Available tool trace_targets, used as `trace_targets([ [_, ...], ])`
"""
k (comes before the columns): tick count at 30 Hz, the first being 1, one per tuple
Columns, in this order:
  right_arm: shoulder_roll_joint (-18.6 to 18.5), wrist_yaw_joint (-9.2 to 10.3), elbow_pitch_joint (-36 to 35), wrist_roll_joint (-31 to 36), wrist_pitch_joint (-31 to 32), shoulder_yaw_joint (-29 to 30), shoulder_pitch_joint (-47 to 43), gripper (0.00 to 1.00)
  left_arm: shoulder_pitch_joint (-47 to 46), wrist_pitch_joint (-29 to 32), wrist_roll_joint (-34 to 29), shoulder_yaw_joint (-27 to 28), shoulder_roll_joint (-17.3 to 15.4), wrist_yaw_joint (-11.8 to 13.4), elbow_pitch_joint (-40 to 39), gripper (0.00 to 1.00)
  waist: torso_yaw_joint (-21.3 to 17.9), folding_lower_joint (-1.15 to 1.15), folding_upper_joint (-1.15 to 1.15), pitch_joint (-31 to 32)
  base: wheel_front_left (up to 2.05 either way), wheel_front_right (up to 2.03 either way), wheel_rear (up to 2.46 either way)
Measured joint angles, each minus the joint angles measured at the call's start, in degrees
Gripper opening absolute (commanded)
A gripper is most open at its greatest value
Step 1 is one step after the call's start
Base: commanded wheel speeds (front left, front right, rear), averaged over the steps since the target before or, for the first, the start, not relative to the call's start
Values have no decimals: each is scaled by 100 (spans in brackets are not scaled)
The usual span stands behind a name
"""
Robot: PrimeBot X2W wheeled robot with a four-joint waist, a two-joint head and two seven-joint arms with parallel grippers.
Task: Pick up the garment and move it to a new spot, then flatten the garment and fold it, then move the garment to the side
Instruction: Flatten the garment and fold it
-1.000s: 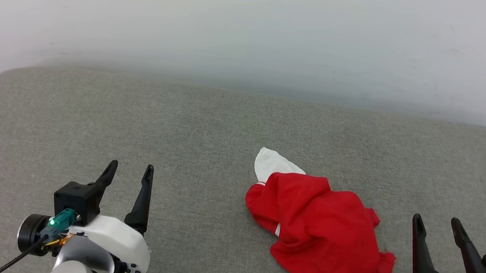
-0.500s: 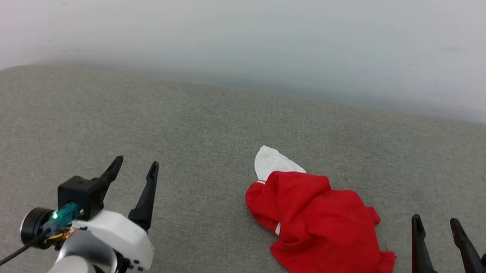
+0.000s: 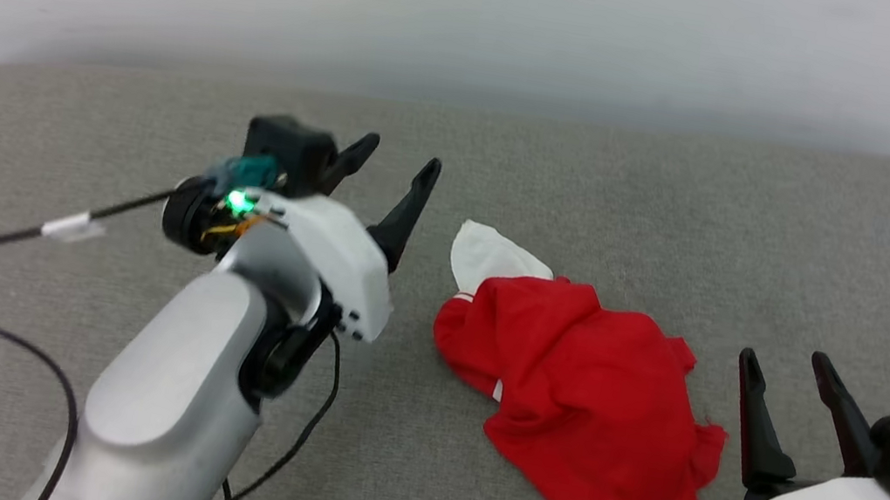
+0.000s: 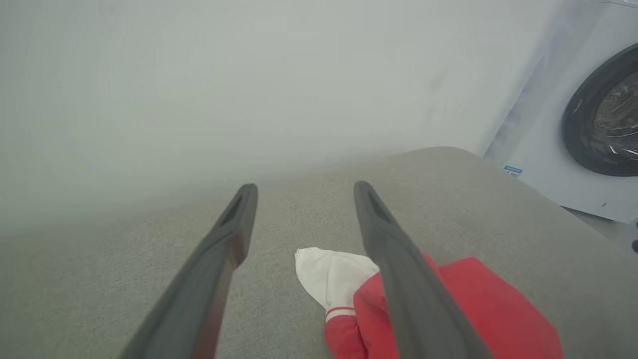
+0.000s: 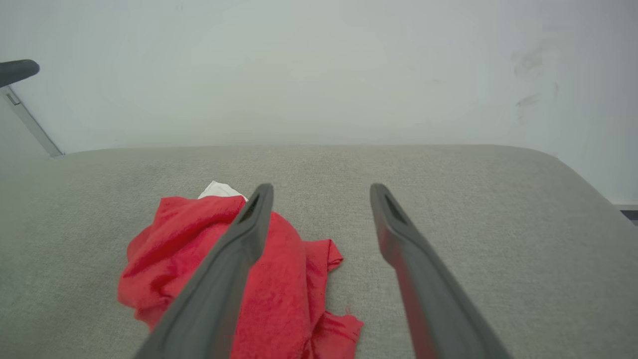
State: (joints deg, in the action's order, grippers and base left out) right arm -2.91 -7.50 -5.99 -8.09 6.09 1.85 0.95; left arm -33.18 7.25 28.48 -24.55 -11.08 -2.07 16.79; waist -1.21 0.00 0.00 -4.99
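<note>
Garment (image 3: 588, 413) crumpled between left gripper (image 3: 403, 152) and right gripper (image 3: 784, 356) — both spread wide — grey cushion (image 3: 682, 197) all around.

A laundry room is shown: a white washing machine (image 4: 543, 149) with a round dark door (image 4: 605, 119) is seen beside the grey counter (image 3: 597, 176).

The garment (image 3: 580, 411) lies on the counter (image 3: 682, 197), right of centre. My left fingers (image 3: 409, 205) hang just left of it, my right fingers (image 3: 755, 420) just right; a washer (image 4: 598, 124) stands beyond the counter.
</note>
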Motion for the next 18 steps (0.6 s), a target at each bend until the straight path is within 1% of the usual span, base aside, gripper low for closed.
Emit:
trace_targets([
  [7,-1,0,105,-20,-71,-122,273,100,-760,1138,174,-494,134,-353,973,100,-260,0,0,-474,0,0,0],
  [13,0,0,296,-100,-209,-222,464,100,-945,1859,325,-793,132,-452,1788,100,-523,1,0,-779,0,0,0],
  [18,0,0,475,-194,-230,-277,510,100,-985,2418,435,-1094,180,-498,2313,100,-638,1,0,-914,0,0,0],
])
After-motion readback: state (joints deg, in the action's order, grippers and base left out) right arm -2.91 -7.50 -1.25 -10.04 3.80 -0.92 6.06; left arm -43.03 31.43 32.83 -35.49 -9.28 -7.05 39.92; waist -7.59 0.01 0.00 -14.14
